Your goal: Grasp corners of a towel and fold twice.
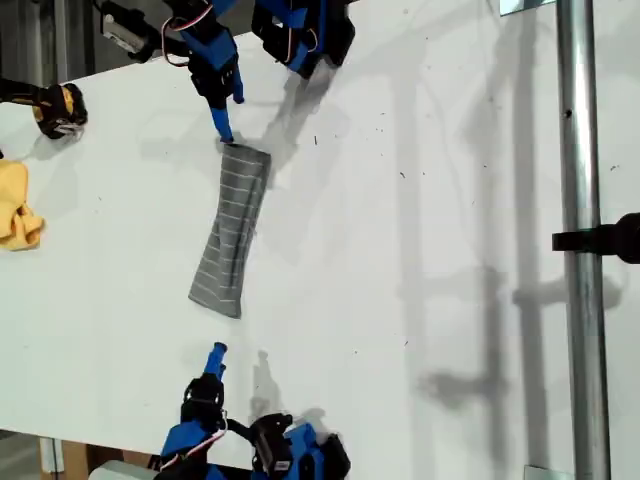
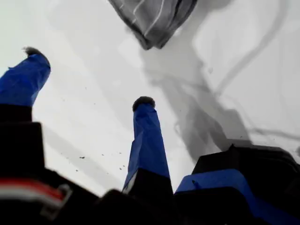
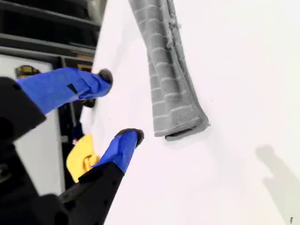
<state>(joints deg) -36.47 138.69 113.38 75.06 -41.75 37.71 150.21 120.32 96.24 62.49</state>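
1. White table (image 1: 450,200) carried the towel (image 1: 232,230), a narrow folded strip left of centre in the exterior view.
2. My first gripper (image 2: 86,77) and my second gripper (image 3: 118,105) gaped empty, each just short of a towel end.
3. You risked pinching one layer only, which would have let the fold spill open.

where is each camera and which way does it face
exterior view: overhead, looking down on the table; an arm at its top edge, another at its bottom, towel between.
first wrist view: on my first gripper, jaws open, facing one towel end.
second wrist view: on my second gripper, jaws open, facing a towel end; yellow cloth visible.
shared: all show the towel.
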